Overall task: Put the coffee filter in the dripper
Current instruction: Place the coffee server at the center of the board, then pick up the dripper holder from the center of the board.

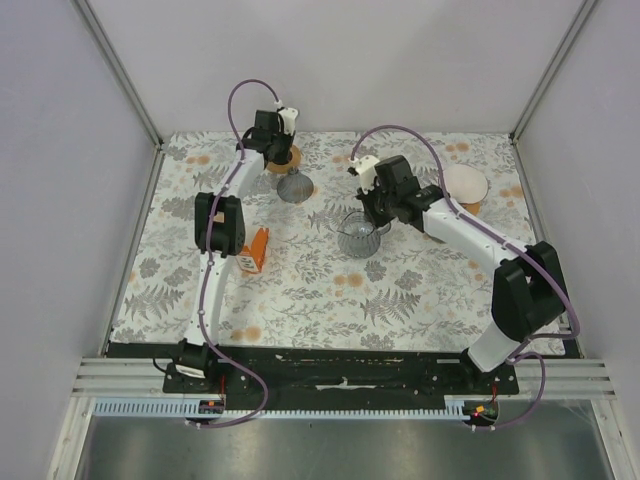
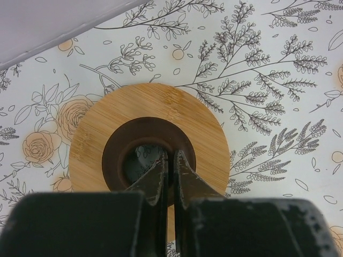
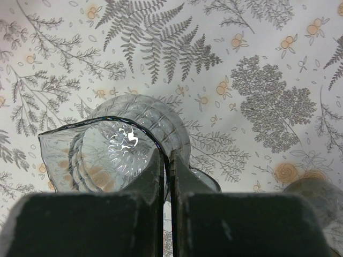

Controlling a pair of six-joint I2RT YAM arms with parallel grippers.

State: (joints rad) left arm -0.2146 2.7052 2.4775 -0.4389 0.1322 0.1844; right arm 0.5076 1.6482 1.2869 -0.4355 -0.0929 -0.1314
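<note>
Nearest the arm bases, an orange-and-white packet (image 1: 256, 250) lies at the lower left of the floral worktop (image 1: 400, 300), and neither arm touches it.

Further in, at the centre of the top view, the right gripper (image 3: 167, 155) is clenched on the rim of the clear glass jug (image 3: 107, 150), one finger inside the wall and one outside. This looks like a steadying or carrying hold.

Beyond the jug, a dark grey ribbed cone (image 1: 294, 188) stands free, just beside the dripper. At the upper right, the white coffee filter (image 1: 465, 182) rests on a round wooden piece, well apart from both grippers and not yet picked up.

Farthest back, at the upper left, the left gripper (image 2: 170, 160) is pinched on the near edge of the dripper (image 2: 198, 123), with its fingers across the dark inner collar of the wooden ring. That grip probably serves to move or hold the dripper ready for the filter.
</note>
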